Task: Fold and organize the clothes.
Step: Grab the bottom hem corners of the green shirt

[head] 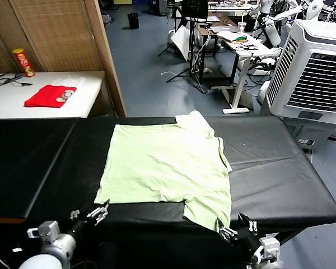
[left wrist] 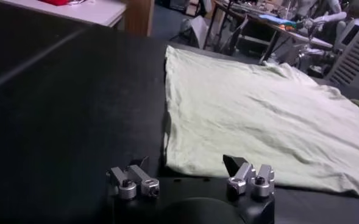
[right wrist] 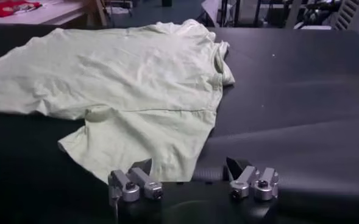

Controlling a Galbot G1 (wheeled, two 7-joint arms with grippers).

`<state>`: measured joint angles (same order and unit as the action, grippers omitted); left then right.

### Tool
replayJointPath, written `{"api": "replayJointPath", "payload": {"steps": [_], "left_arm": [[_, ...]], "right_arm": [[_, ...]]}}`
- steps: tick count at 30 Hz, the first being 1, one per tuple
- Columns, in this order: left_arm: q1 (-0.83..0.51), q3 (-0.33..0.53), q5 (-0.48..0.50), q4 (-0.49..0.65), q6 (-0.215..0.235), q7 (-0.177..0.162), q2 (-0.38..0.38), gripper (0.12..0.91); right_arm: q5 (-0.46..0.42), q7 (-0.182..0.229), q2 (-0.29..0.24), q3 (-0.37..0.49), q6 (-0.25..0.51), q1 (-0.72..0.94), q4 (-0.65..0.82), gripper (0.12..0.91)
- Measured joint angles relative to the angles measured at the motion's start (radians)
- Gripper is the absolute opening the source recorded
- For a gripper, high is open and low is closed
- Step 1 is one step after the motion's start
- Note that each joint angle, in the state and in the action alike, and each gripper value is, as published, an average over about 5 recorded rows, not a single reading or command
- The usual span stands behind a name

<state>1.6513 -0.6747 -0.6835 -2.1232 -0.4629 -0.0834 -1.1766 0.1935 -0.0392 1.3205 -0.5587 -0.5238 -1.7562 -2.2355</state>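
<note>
Head view: shirt (head: 165,168) flat on black table (head: 280,185), long axis left to right, near hem just ahead of left gripper (head: 98,213), sleeve tip beside right gripper (head: 231,231), both spread and empty.

A red garment (head: 49,96) lay on the white tabletop (head: 89,89). A yellow-red can (head: 23,61) stood behind it. A white air cooler (head: 313,73) stood far right.

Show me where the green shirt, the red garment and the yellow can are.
green shirt (head: 162,168), head view, middle of its body.
red garment (head: 49,95), head view, centre of the folded cloth.
yellow can (head: 23,62), head view, middle of its side.
</note>
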Motion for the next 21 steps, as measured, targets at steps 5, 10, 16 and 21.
{"api": "replayJointPath", "payload": {"steps": [5,10,16,21], "left_arm": [[-0.006,0.006,0.003,0.014,0.004,-0.003,-0.005,0.796],[-0.003,0.016,0.017,0.024,0.017,-0.003,-0.01,0.579],[0.001,0.023,0.046,0.025,0.03,-0.006,-0.016,0.277],[0.026,0.021,0.075,0.006,0.051,-0.009,-0.028,0.126]], "right_arm": [[-0.013,0.003,0.009,0.006,0.005,-0.005,0.002,0.627],[-0.03,0.005,0.019,0.014,0.013,-0.013,0.003,0.362],[-0.035,0.02,0.028,0.009,0.016,-0.033,-0.013,0.126],[-0.037,0.043,0.036,0.0,0.016,-0.069,-0.053,0.122]]}}
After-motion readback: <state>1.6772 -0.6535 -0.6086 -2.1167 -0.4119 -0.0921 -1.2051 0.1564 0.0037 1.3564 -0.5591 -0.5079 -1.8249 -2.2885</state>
